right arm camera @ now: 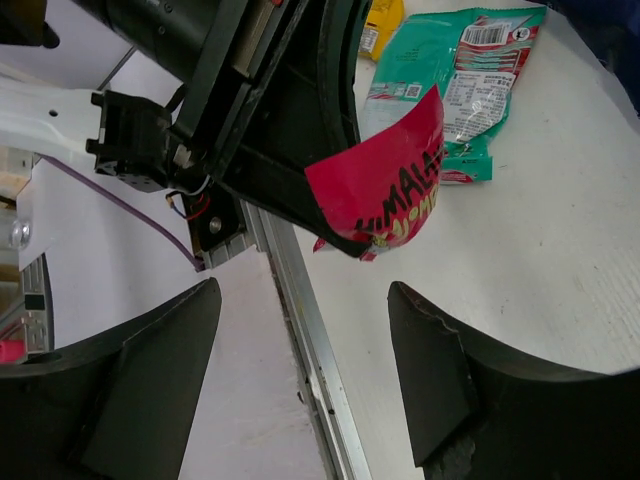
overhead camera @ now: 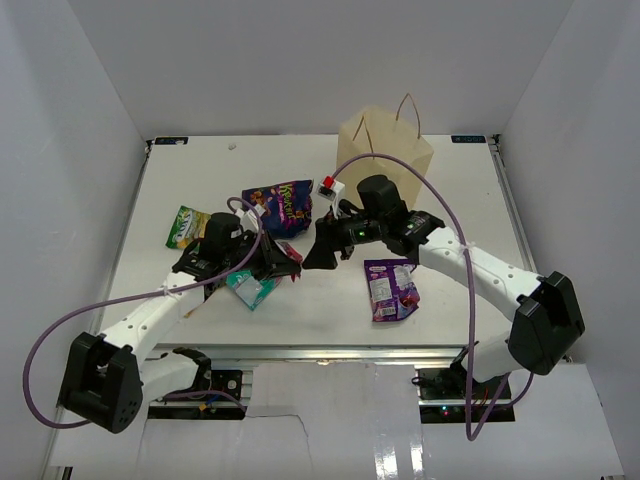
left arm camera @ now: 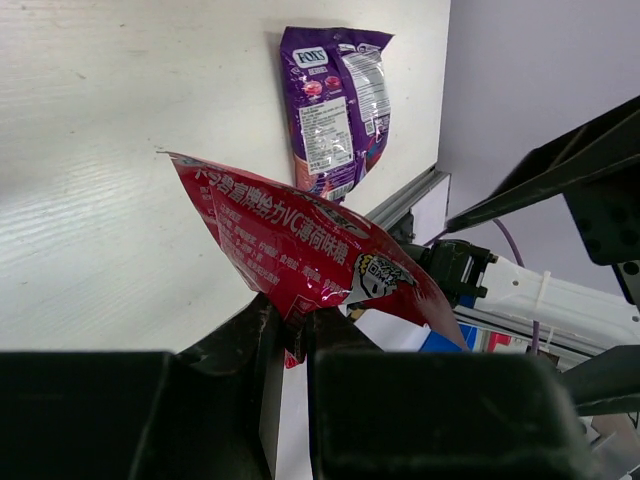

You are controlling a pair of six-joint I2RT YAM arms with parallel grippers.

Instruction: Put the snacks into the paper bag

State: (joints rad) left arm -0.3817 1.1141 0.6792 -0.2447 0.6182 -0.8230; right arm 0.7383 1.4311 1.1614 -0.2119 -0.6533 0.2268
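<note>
My left gripper (overhead camera: 283, 262) is shut on the bottom edge of a red snack packet (overhead camera: 291, 251), holding it above the table; the left wrist view shows the packet (left arm camera: 300, 245) pinched between my jaws (left arm camera: 290, 335). My right gripper (overhead camera: 318, 252) is open and empty, facing the red packet (right arm camera: 388, 190) from close by, fingers (right arm camera: 440, 370) spread wide. The tan paper bag (overhead camera: 385, 150) stands upright at the back. A purple packet (overhead camera: 280, 205) lies behind my left gripper, another (overhead camera: 391, 288) under the right arm. A teal packet (overhead camera: 250, 288) and a green-yellow packet (overhead camera: 187, 226) lie left.
The table's front metal rail (right arm camera: 300, 300) runs well in front of my right gripper. White walls close in the table on the left, right and back. The right arm's purple cable (overhead camera: 440, 200) arcs in front of the bag.
</note>
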